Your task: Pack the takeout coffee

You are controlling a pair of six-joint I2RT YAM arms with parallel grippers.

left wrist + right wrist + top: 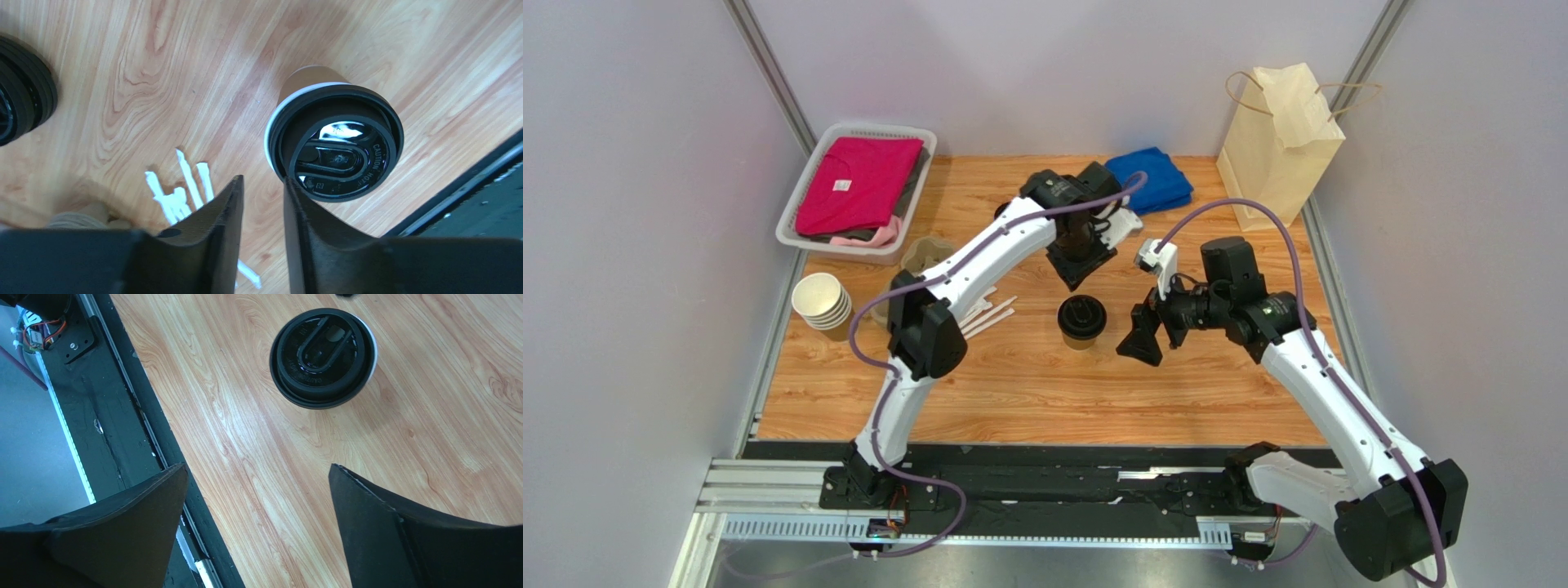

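coffee cup: round tan paper, ridged glossy black plastic lid, upright mid wooden table | my left gripper: flat matte fingers narrowly parted, empty, just far of cup | my right gripper: wedge fingers spread wide, empty, right of cup

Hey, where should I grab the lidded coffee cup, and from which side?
Probably grip the coffee cup across its paper wall just below the lid, coming in level from the right: it stands upright and round, and the open right tool faces it.
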